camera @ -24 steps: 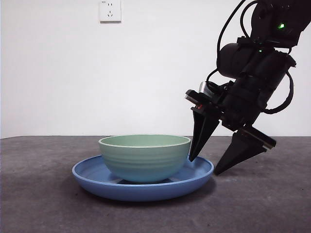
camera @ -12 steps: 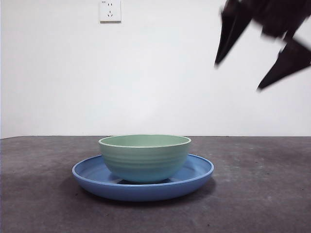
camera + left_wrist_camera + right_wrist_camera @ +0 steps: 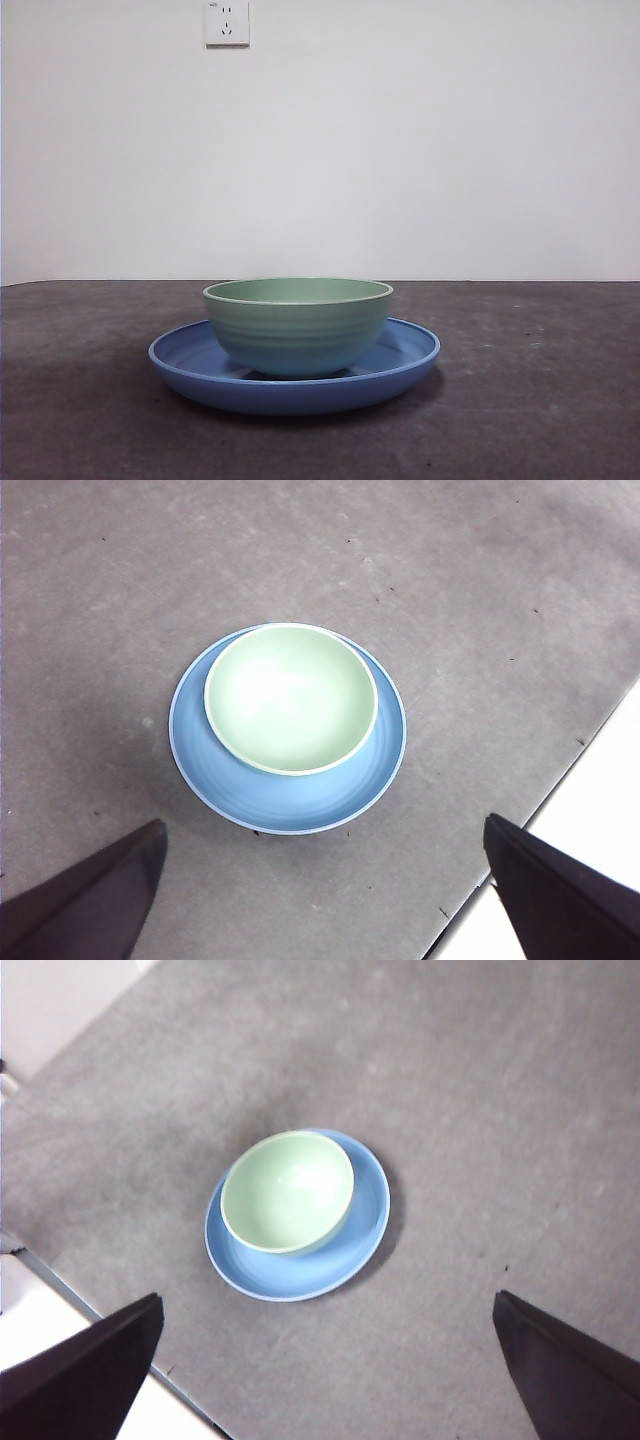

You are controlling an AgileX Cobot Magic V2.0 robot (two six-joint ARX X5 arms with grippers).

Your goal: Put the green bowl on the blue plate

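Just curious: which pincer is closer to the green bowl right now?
Left, though only slightly. Both pincers hang open high above the green bowl, which sits on the blue plate; the bowl looks larger from the left pincer than from the right pincer.

You get even, soft light and sharp focus in all views but the right wrist's, which is slightly blurred. Glare whitens the green bowl [image 3: 290, 698] inside, and the blue plate [image 3: 340, 1256] casts a faint shadow on the worktop [image 3: 480, 1110].
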